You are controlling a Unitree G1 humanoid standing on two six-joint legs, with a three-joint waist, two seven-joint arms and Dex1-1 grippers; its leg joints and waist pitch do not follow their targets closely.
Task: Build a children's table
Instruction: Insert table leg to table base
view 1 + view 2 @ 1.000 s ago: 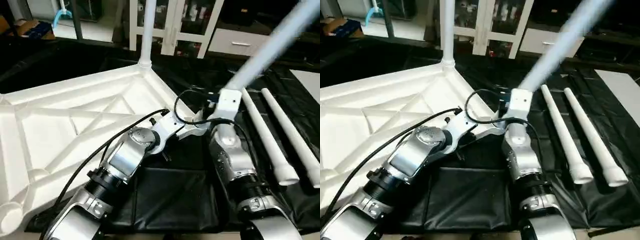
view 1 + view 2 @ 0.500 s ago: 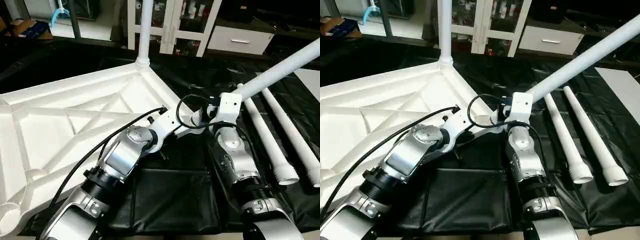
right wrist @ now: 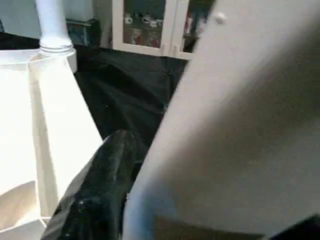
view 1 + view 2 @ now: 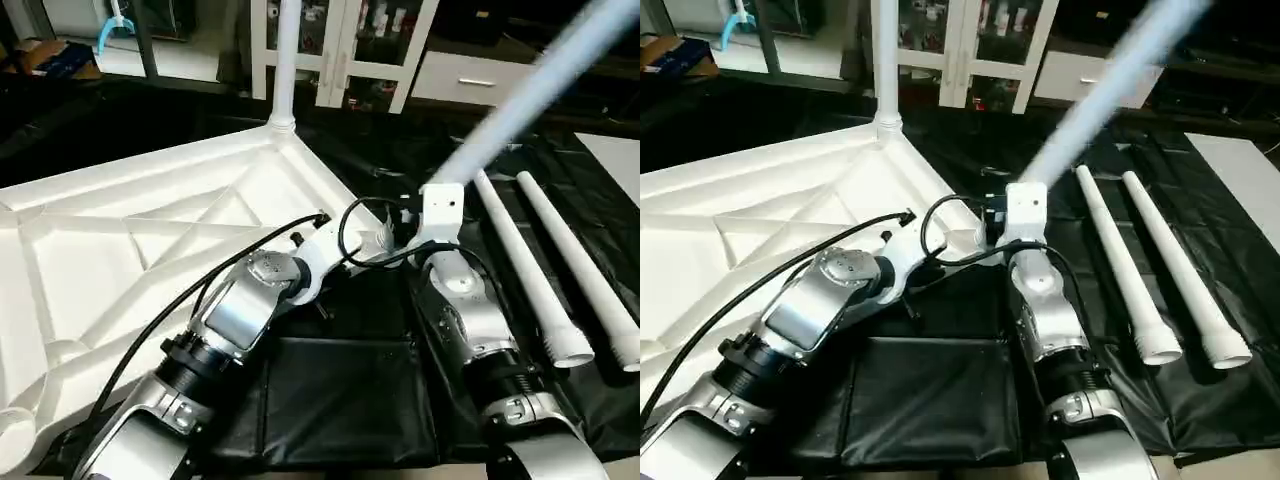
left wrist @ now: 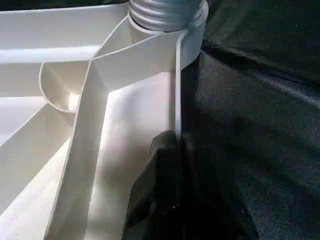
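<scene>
Left gripper [image 5: 172, 150] pinched on rim of upturned tabletop [image 4: 120, 250], one leg [image 4: 283, 60] already socketed. Right gripper [image 3: 150, 165] clasping second leg [image 4: 520, 100], now swung steeper than a moment ago; insertion pending.

Probably living room: glass-door cabinet [image 4: 345, 50]

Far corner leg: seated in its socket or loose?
Seated and upright: the leg rises straight from the far corner socket of the table top.
</scene>
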